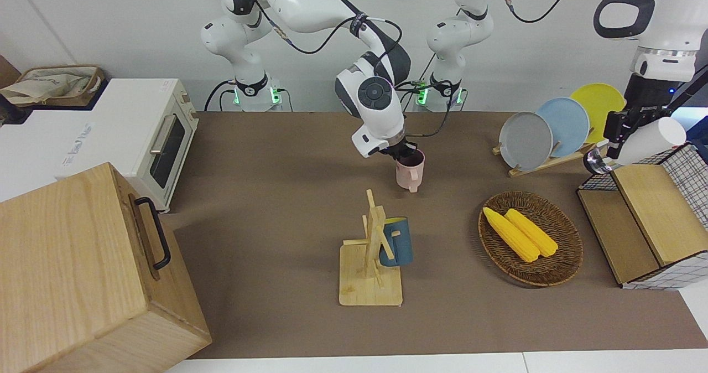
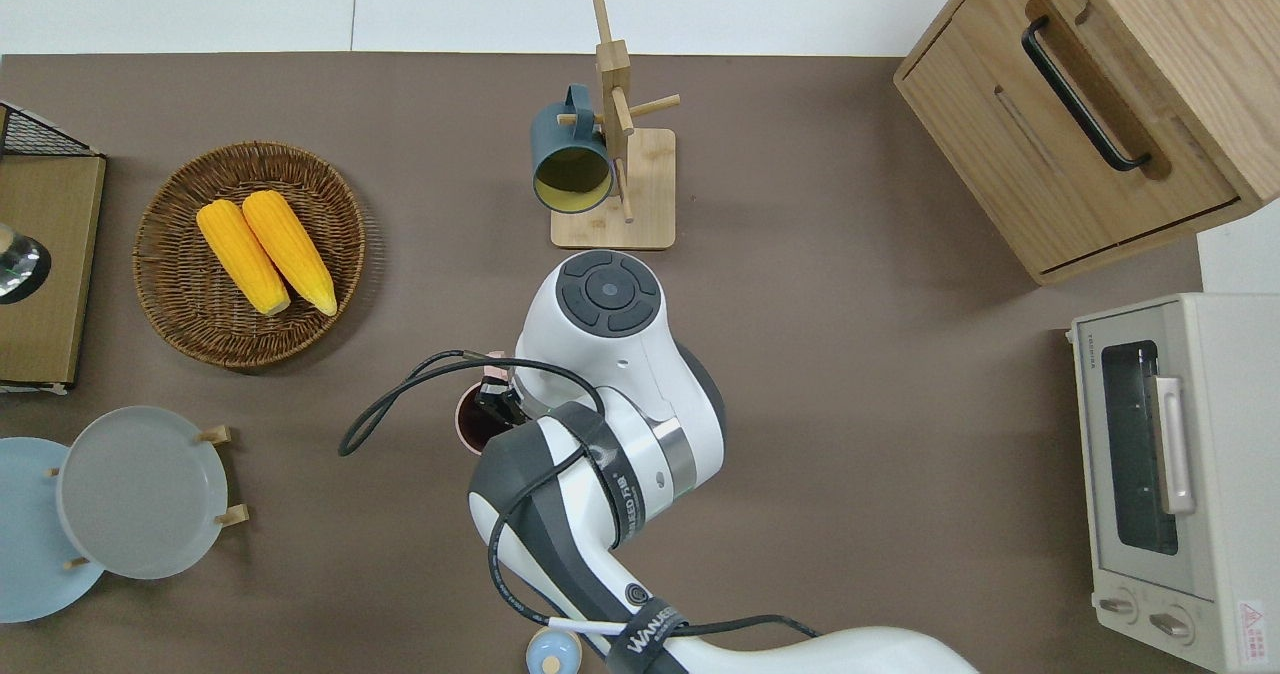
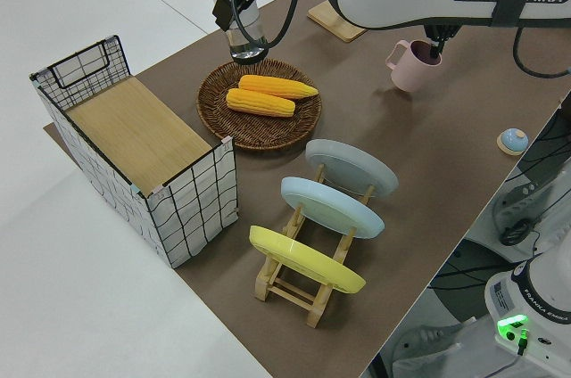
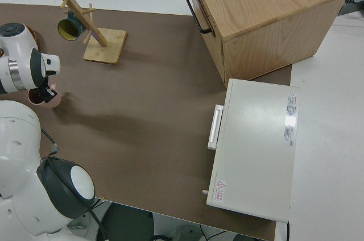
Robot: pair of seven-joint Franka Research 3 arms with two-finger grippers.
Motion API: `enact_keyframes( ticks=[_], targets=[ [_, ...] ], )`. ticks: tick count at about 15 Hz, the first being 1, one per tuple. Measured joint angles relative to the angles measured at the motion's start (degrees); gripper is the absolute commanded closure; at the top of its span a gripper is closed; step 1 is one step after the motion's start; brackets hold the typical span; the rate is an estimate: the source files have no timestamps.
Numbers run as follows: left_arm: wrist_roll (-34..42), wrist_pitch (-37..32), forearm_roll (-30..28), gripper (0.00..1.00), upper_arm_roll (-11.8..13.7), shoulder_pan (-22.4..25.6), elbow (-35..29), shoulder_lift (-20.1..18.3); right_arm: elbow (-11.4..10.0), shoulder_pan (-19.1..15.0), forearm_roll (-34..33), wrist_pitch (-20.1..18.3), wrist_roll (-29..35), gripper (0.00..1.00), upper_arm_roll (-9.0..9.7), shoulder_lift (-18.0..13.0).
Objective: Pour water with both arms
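Note:
My right gripper (image 1: 407, 155) is shut on the rim of a pink mug (image 1: 410, 175) and holds it upright, low over the bare brown mat between the wooden mug rack and the robots. The mug also shows in the overhead view (image 2: 468, 426) and the left side view (image 3: 409, 67). My left gripper (image 1: 620, 125) is shut on a white bottle (image 1: 652, 139) with a silver end (image 2: 16, 263). It holds the bottle tilted over the wire crate's wooden lid (image 2: 45, 264).
A wooden mug rack (image 1: 369, 284) holds a dark blue mug (image 1: 396, 243). A wicker basket (image 1: 572, 262) holds two corn cobs. A plate rack (image 1: 545, 162), a wire crate (image 1: 691, 160), a toaster oven (image 1: 160, 135), a wooden cabinet (image 1: 83, 268) and a small blue knob (image 2: 552, 651) stand around the mat.

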Motion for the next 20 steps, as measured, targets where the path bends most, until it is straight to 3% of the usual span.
enact_keyframes(
  ticks=[7, 8, 10, 11, 13, 14, 20],
  targets=[
    [-2.61, -0.02, 1.07, 1.00, -3.41, -0.73, -10.86, -8.21, 0.16, 2.21, 1.35, 4.34, 2.93, 1.000, -0.01, 2.36],
    [-2.81, -0.02, 1.07, 1.00, -3.89, -0.74, -12.35, -9.39, 0.28, 2.22, 1.38, 4.39, 3.00, 0.957, -0.03, 2.50],
    [-3.91, 0.05, 1.07, 1.00, -5.09, -0.75, -15.27, -11.69, 0.36, 2.21, 1.41, 4.39, 3.02, 0.680, -0.20, 2.58],
    [-4.35, 0.09, 1.07, 1.00, -5.70, -0.76, -16.59, -12.71, 0.39, 2.19, 1.42, 4.52, 3.02, 0.393, -0.25, 2.59],
    [-4.93, 0.14, 1.06, 1.00, -6.78, -0.78, -19.04, -14.67, 0.39, 2.03, 1.42, 5.30, 3.01, 0.086, -0.52, 2.82],
    [-5.10, 0.16, 0.96, 1.00, -7.23, -0.78, -20.00, -15.45, 0.40, 1.92, 1.41, 5.43, 2.97, 0.012, -0.58, 2.94],
    [-5.61, 0.26, -0.36, 1.00, -9.63, -1.56, -25.19, -19.03, 2.69, 1.68, 1.36, 5.48, 2.94, 0.011, -1.59, 3.22]
  ],
)
